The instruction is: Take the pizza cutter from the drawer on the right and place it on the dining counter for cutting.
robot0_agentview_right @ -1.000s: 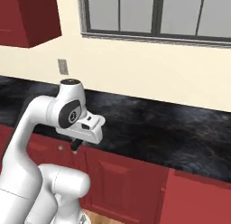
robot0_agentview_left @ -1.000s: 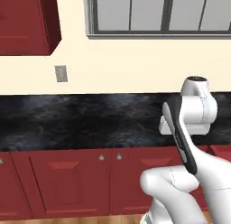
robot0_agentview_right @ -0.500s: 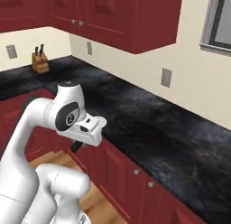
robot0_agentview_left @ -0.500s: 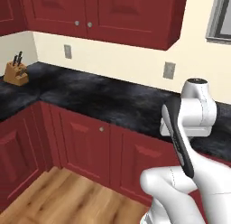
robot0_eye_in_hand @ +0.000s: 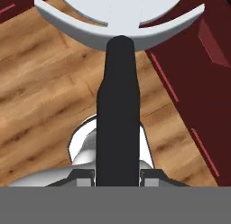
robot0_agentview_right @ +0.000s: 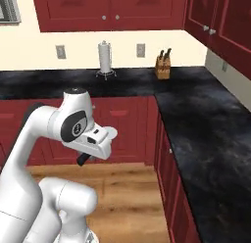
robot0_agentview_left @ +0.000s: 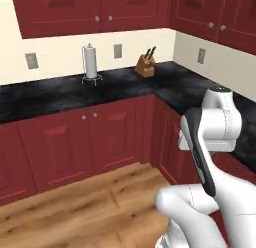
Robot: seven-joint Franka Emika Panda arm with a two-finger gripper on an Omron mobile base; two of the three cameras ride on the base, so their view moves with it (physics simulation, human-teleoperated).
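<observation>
From the base cameras I see the arm folded close over its own base, elbow high and the hand tucked low in front, pointing down toward the wooden floor. In the right base view a short dark stub, the end of the pizza cutter, pokes out under the white hand; the gripper itself sits mostly behind that housing. In the hand view the pizza cutter runs straight up the middle: I have its dark handle clamped between the jaws, which are closed tight against it, and its silver wheel is cut off by the top edge. The fingertips barely clear the bottom of that view. In the left base view the forearm hides the hand partly. Beyond the arm, the black worktop turns a corner above red cabinets; a paper towel holder and a knife block stand on it near the wall.
</observation>
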